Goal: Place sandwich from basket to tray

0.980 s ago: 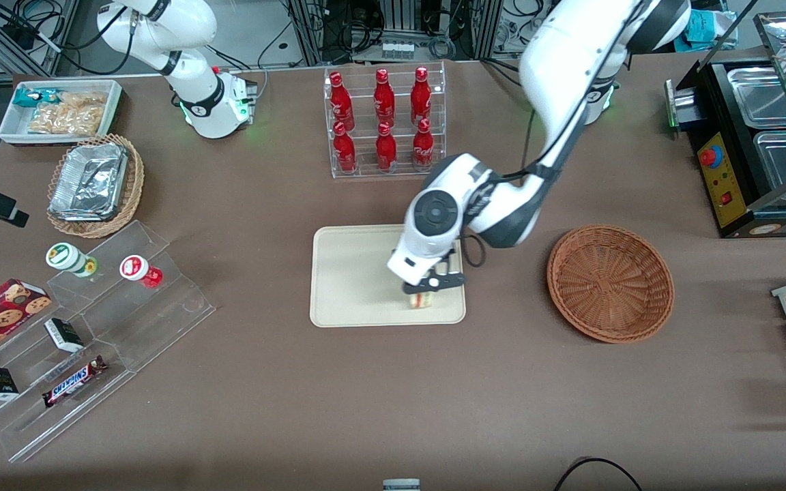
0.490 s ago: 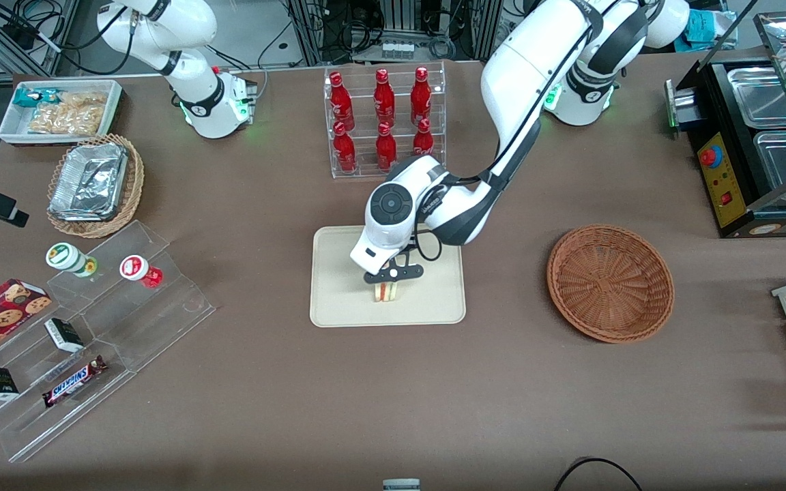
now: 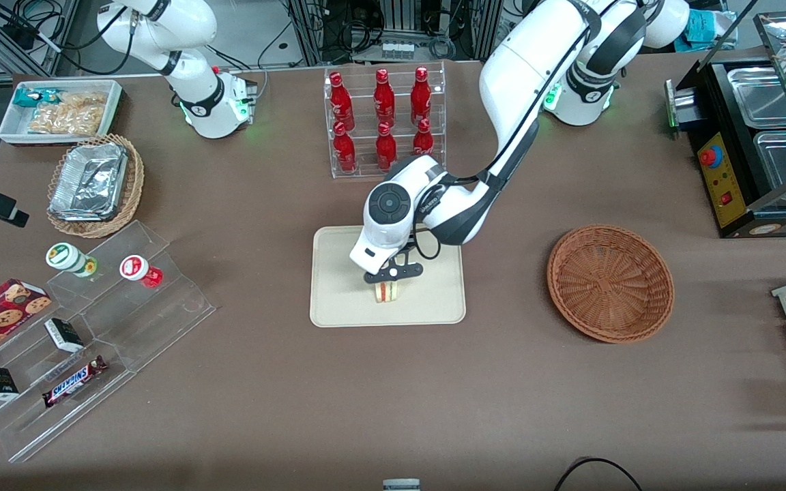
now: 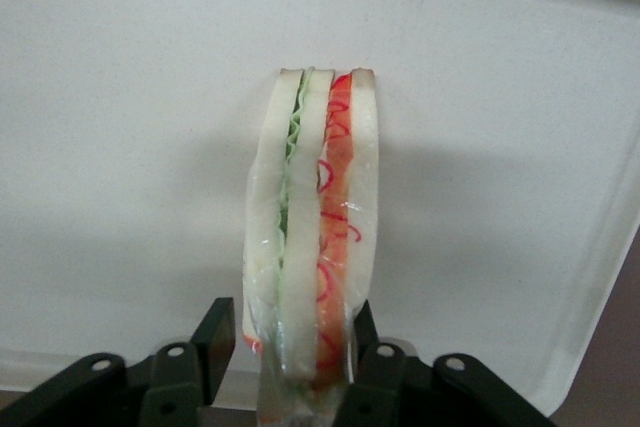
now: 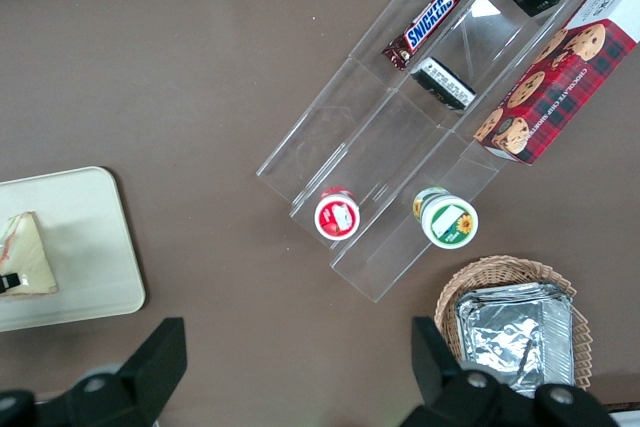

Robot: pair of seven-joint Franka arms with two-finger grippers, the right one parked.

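Sandwich over tray, jaws releasing it

Gripper point(image 3: 393, 274) w/ jaws opening around sandwich point(image 4: 312, 227), upright over tray point(image 3: 338, 300) mid-tabletop; basket point(image 3: 610, 282) well apart, toward working arm's end.

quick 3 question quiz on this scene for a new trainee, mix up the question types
1. True or false: the sandwich is over the tray.
2. What is in the basket? A) the sandwich B) foil trays C) nothing
3. Fill in: the gripper is letting go of the ____.

Key:
1. True. The wrist view shows the sandwich on edge over the tray's surface; whether it touches cannot be told.
2. C. The basket sits toward the working arm's end of the table.
3. sandwich, with a finger on either side.
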